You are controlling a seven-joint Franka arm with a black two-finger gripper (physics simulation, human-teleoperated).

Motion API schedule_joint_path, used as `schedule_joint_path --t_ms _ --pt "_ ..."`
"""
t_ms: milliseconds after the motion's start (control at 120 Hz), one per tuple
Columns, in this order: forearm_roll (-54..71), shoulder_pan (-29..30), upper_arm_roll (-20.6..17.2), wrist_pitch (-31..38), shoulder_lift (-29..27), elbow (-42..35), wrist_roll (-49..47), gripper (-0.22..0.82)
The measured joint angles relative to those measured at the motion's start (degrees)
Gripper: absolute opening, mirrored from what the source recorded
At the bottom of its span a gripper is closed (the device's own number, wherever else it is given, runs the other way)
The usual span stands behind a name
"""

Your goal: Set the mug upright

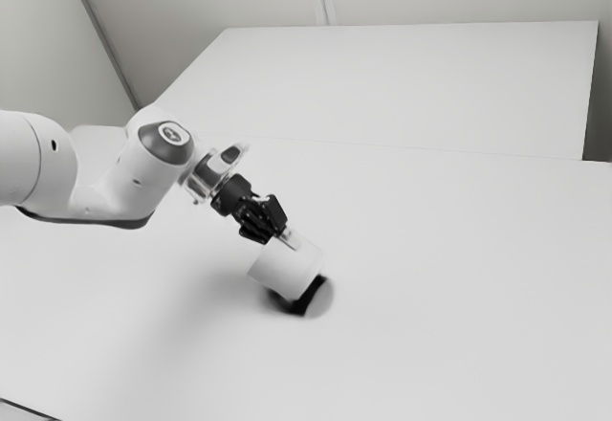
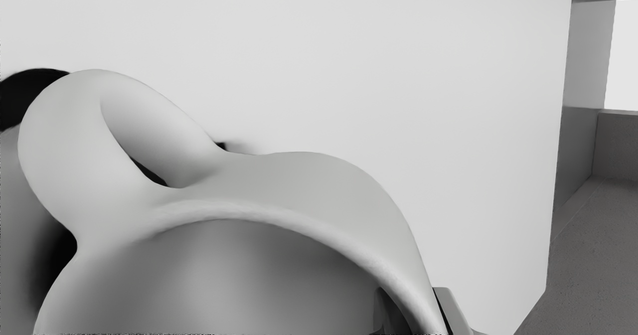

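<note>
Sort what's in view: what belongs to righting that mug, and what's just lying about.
For the job:
Mug, tilted
Tool, its fingers either side of the mug's wall
Table, where the mug should stand

Just there:
Dark round patch by the mug, object or shadow unclear
Pale slab beyond the table

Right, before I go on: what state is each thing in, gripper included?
Mug: tilted, not upright; whether it touches the table I cannot tell.
Mug's mouth: uncovered, facing the wrist camera.
Mug's handle: free of the fingers, jutting from the mug's side.
Gripper: shut on the mug's wall, one finger inside, one outside.
</note>
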Motion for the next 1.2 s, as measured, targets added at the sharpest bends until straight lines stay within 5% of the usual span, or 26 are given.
schedule_joint_path --t_ms 258,600,825,1200 --pt "6.6 1.3 -0.8 1.5 -4.6 0.6 -1.3 -0.18" --pt "41.5 1.2 -1.7 6.9 -13.3 -2.4 -5.0 -0.18" --pt "55.9 -0.8 -2.4 8.5 -10.0 -2.8 -11.1 -0.18" --pt "59.4 -0.4 -2.4 14.4 -3.0 -1.7 -18.9 -0.18"
